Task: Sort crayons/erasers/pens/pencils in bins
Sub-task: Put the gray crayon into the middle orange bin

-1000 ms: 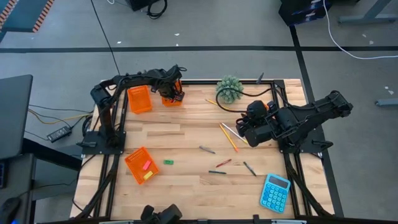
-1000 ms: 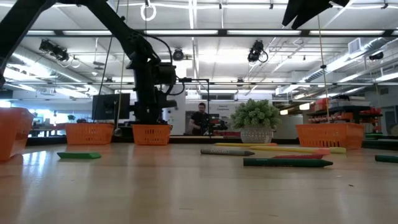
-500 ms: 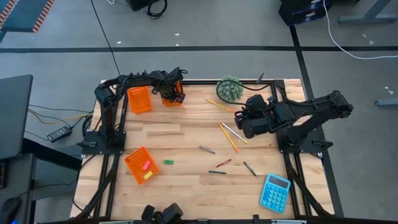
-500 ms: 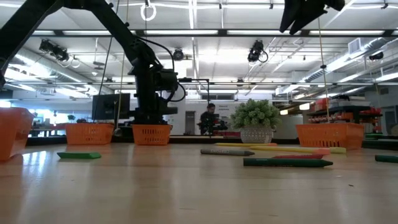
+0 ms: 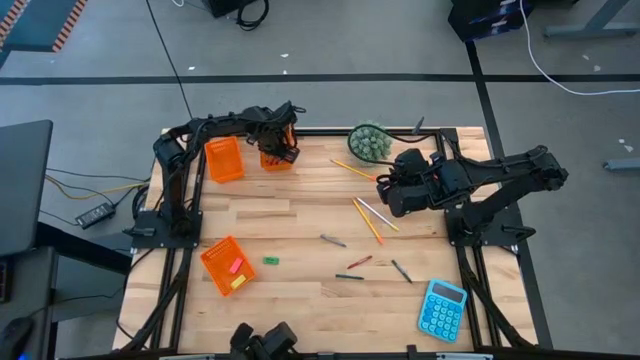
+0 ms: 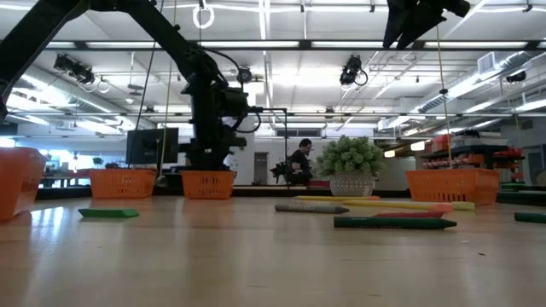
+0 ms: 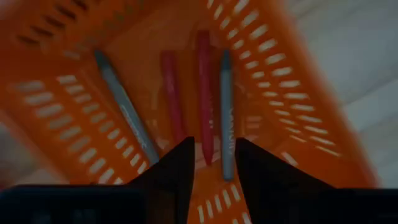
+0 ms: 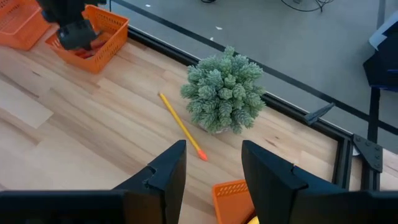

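Nearest us, along the front edge of the table point(image 5: 300, 300), sit the blue calculator point(image 5: 442, 309) and the front bin point(image 5: 226, 265) with erasers in it; just beyond lie a green eraser point(image 5: 270, 261), loose crayons point(image 5: 360, 262) and a pen point(image 5: 400, 270), then two pencils point(image 5: 372, 220) at mid-table. Our right gripper point(image 5: 392, 190) hangs beyond these, fingers parted and holding nothing; if it drops on the crossed pencils it may pinch both or skid one aside. At the far edge, the left gripper point(image 7: 211, 163) hovers over the crayon bin point(image 7: 280, 93), fingers apart and empty, with four crayons point(image 7: 204, 93) lying in the bin below; the light bin could tip if a finger catches its mesh wall on the way out. The left wrist view best shows those crayons inside; from above the arm partly hides them. The right wrist and high views show the stray pencil point(image 8: 181, 134) beside the plant point(image 8: 225, 90) clearly; the low view adds a person point(image 6: 300, 162) in the room behind.
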{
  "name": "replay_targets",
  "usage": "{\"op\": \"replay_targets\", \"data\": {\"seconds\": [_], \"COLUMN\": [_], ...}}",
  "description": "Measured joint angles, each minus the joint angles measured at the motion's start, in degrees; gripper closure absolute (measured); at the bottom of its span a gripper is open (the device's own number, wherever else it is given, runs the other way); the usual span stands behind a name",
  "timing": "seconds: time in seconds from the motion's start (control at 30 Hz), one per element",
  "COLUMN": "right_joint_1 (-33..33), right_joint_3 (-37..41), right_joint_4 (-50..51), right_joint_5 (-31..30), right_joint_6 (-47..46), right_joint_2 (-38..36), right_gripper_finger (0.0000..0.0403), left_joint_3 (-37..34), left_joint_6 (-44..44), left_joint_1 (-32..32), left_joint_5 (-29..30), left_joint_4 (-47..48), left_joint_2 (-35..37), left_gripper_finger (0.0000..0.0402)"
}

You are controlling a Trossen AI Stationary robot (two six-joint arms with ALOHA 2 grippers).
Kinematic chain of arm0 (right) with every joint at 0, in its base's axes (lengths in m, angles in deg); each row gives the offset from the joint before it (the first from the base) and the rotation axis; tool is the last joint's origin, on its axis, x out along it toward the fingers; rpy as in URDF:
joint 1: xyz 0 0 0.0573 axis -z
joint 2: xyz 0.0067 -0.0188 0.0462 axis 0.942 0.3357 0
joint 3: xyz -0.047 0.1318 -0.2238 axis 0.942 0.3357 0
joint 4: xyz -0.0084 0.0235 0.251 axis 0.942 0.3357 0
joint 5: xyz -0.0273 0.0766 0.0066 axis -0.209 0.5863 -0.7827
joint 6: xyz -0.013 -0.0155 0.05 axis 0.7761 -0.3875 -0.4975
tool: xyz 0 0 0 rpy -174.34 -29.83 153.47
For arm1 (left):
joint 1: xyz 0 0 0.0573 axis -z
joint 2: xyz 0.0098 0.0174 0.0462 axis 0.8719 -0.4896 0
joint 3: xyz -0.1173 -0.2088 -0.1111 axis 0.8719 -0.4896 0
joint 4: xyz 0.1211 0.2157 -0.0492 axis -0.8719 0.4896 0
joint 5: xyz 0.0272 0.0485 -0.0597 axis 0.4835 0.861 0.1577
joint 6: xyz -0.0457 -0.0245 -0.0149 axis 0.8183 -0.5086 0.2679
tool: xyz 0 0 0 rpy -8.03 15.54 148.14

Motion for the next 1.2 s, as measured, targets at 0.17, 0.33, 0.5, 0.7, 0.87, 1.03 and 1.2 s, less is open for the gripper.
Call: {"op": "replay_targets", "data": {"seconds": [0.17,0.33,0.5,0.7,0.87,1.03,1.2], "right_joint_1": [0.0,-0.51,-0.7,-5.42,-11.47,-18.02,-23.55], "right_joint_3": [0.02,-0.02,-3.98,-11.47,-15.45,-14.84,-14.06], "right_joint_4": [-0.02,0.02,1.42,4.12,9.91,10.62,10.69], "right_joint_5": [0.86,2.33,13.32,18.84,18.16,17.53,12.9], "right_joint_6": [0.45,1.11,2.49,2.46,-0.56,-6.3,-11.0], "right_joint_2": [0.0,0.0,-0.02,-0.04,-1.44,-5.84,-8.43], "right_gripper_finger": [0.0242,0.0242,0.0242,0.0242,0.0242,0.0242,0.0242], "left_joint_3": [7.72,16.26,21.71,22.04,21.95,21.95,21.95], "left_joint_6": [-4.92,-8.76,-10.3,-13.48,-27.77,-36.6,-36.09], "left_joint_1": [-0.28,1.52,7.59,18.99,29.73,36.34,38.07], "left_joint_5": [0.27,0.44,0.33,0.26,0.26,-1.4,-8.01], "left_joint_4": [5.91,14.75,20.86,21.04,17.37,13.2,7.92], "left_joint_2": [0.0,0.02,0.11,0.11,0.11,0.11,0.11], "left_gripper_finger": [0.026,0.026,0.0277,0.0298,0.0314,0.0321,0.031]}}
